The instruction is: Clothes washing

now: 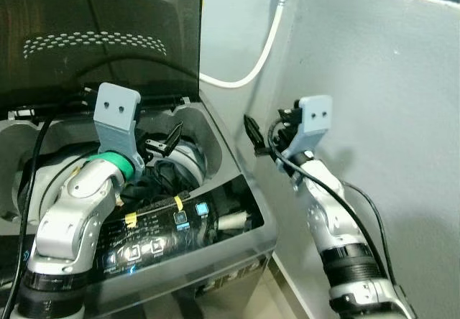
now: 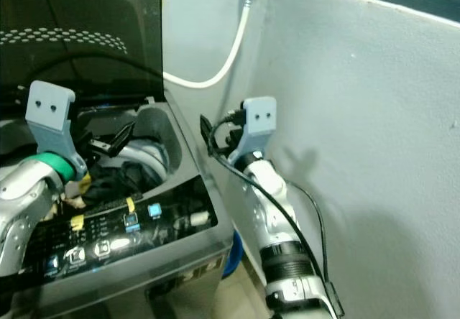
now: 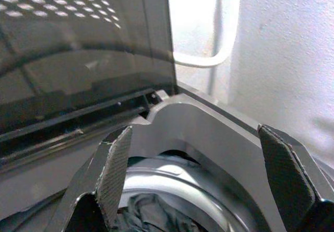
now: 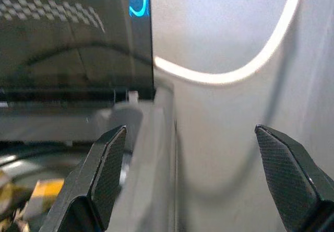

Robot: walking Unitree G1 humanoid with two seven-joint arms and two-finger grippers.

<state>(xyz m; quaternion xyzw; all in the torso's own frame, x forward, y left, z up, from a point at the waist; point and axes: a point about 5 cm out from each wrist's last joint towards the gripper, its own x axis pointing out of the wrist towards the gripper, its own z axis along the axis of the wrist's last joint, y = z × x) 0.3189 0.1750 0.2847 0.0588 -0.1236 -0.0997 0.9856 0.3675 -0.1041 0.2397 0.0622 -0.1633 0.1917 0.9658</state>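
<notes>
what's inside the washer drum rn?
Dark clothes lie inside the washer drum, under the open left gripper. The arm and drum rim hide how full it is.

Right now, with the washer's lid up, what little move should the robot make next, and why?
Probably lower the open left gripper into the drum: it hovers empty over the opening, dark clothes lie below, and the lid stands raised. The right gripper waits open beside the washer.

**Right gripper spread beside the washer's edge**

The right gripper (image 4: 190, 177) has its two black fingers (image 4: 107, 174) wide apart. Between them run the washing machine's grey side rim (image 4: 151, 153), its raised dark lid (image 4: 73, 38) and a white hose (image 4: 235, 72) curving across the wall (image 4: 219, 23).
</notes>
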